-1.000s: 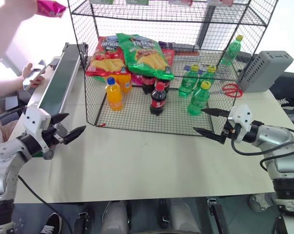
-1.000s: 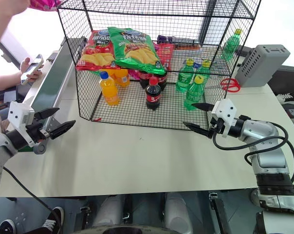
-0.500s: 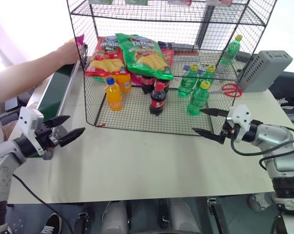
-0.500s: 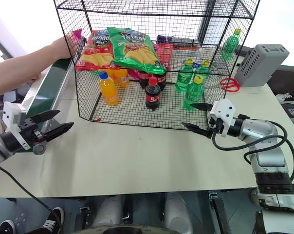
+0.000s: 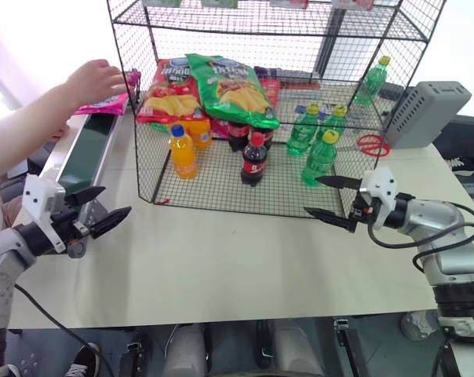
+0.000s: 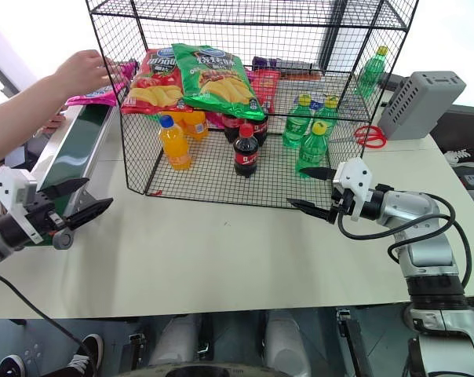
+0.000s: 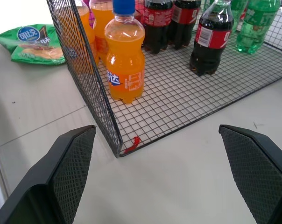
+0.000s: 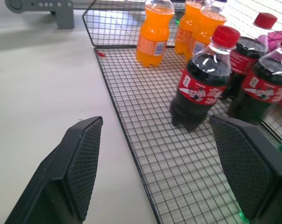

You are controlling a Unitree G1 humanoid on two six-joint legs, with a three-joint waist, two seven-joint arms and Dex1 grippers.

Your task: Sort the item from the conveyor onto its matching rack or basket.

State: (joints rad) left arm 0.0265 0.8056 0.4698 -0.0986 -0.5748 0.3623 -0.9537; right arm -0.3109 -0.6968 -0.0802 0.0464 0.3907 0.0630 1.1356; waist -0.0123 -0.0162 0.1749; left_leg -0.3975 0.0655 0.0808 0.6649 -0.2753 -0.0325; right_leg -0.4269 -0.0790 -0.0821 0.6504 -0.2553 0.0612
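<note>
Item: pink chip bag [image 5: 103, 103], lying flat on the far end of the green conveyor belt [image 5: 86, 148], just beside the upper left corner of the black wire rack [image 5: 221, 169]. A person's hand [image 5: 92, 78] hovers over it, at or just above its top edge; whether there is contact cannot be told

Handling, judged: light, air-filled, soft and crinkly; shiny film likely slippery; contents brittle, so a hard squeeze across the belly could crush chips or burst the bag. Best hold judged to be a crimped end seam or a long side edge, where the film lies flat and doubles up, not the puffed middle

Left hand [image 5: 98, 212]: released, fingers spread wide, holding nothing, poised at the near end of the belt, well apart from the bag

Right hand [image 5: 329, 198]: released, fingers apart, holding nothing, just in front of the rack's open lower edge on the table [image 5: 221, 251]

Rack contents: red chip bag [image 5: 170, 90] and green chip bag [image 5: 233, 86] lying together on the tier above the bottles; lower tier: orange bottles [image 5: 183, 151], cola bottles [image 5: 254, 159], green bottles [image 5: 321, 157]. The chip bags' spot looks the matching place for the pink one

Nearby: red scissors [image 5: 372, 144], grey box [image 5: 429, 112]
</note>
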